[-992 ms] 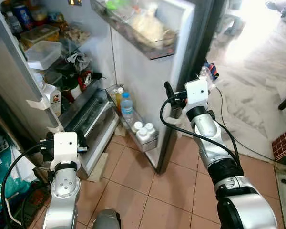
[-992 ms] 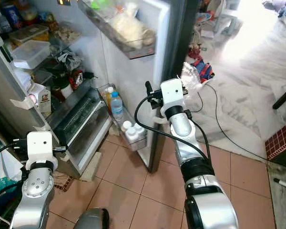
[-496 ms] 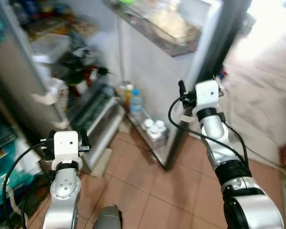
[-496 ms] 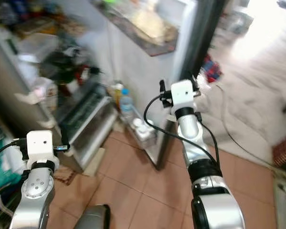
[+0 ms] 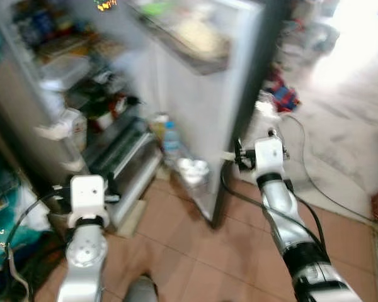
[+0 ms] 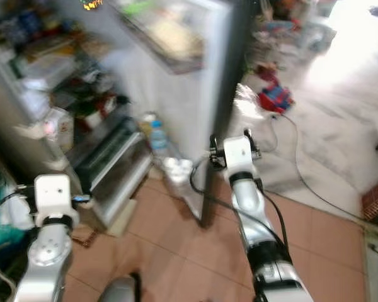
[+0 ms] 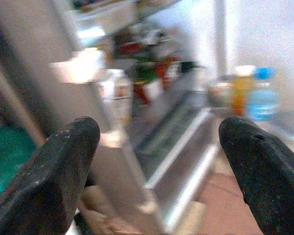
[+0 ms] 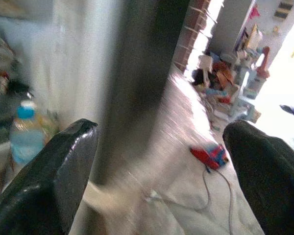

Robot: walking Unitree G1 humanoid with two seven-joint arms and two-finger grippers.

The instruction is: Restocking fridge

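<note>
Both grippers spread wide, empty: left gripper (image 7: 157, 171) faces fridge (image 5: 82, 107) shelves | right gripper (image 8: 161, 171) beside dark door edge (image 5: 242, 113) | blue-capped plastic bottle (image 7: 260, 95) in low door bin, blurred | terracotta tile floor (image 5: 189, 251)

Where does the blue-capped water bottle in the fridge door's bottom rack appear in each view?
Left eye view: blue-capped water bottle in the door's bottom rack, left of centre.
Right eye view: same rack, bottle at.
Left wrist view: far side, beyond the left gripper, at.
Right wrist view: past the right gripper, at.
Shared landmark: the fridge door's dark edge.
</note>
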